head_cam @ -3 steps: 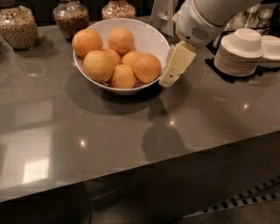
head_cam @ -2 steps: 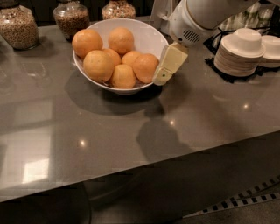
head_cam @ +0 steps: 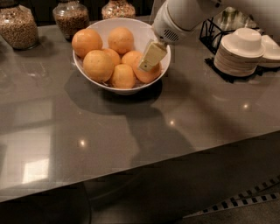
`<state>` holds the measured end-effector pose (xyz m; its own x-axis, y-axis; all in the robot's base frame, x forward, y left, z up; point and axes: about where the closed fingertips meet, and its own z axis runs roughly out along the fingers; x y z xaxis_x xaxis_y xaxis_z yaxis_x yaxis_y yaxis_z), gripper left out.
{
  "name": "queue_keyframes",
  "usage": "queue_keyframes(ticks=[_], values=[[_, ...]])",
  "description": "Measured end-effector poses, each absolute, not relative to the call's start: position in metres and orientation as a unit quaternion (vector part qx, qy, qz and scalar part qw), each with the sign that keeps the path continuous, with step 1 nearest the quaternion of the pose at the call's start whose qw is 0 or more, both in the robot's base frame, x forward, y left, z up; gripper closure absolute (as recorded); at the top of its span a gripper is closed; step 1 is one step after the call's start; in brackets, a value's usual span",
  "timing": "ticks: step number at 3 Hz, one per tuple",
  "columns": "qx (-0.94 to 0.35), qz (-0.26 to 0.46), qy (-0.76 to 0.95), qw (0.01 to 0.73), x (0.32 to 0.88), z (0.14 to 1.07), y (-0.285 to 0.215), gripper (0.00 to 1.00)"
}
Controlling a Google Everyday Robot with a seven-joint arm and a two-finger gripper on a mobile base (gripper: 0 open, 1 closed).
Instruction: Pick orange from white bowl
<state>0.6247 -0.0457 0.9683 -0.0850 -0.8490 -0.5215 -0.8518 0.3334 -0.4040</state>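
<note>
A large white bowl [head_cam: 139, 27] stands at the back middle of the grey counter [head_cam: 131, 127]. It holds several oranges. The big deep-orange ones lie at the left [head_cam: 86, 41] and front left [head_cam: 98, 65]. My gripper [head_cam: 152, 57], cream-coloured below the white arm, hangs over the bowl's right side. Its tip is right on top of the orange at the bowl's right edge [head_cam: 145, 75], partly covering it. That orange still rests in the bowl among the others.
Three glass jars of dry food stand along the back left [head_cam: 17, 27] [head_cam: 70, 18] [head_cam: 118, 8]. A stack of small white dishes [head_cam: 240, 52] sits on a black rack at the right. The counter's front edge runs across the lower part of the view.
My gripper has moved left from beside the bowl's right rim to over the bowl, down onto the rightmost orange. The oranges and bowl have not moved.
</note>
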Motion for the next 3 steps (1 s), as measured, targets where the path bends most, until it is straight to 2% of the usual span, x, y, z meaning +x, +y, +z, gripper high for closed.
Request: queue_keyframes(ticks=[1, 2, 3], values=[[-0.573, 0.013, 0.739, 0.354, 0.635, 0.961, -0.035, 0.34], [-0.567, 0.022, 0.746, 0.349, 0.637, 0.952, -0.031, 0.26], [-0.557, 0.031, 0.757, 0.34, 0.635, 0.943, -0.031, 0.28]])
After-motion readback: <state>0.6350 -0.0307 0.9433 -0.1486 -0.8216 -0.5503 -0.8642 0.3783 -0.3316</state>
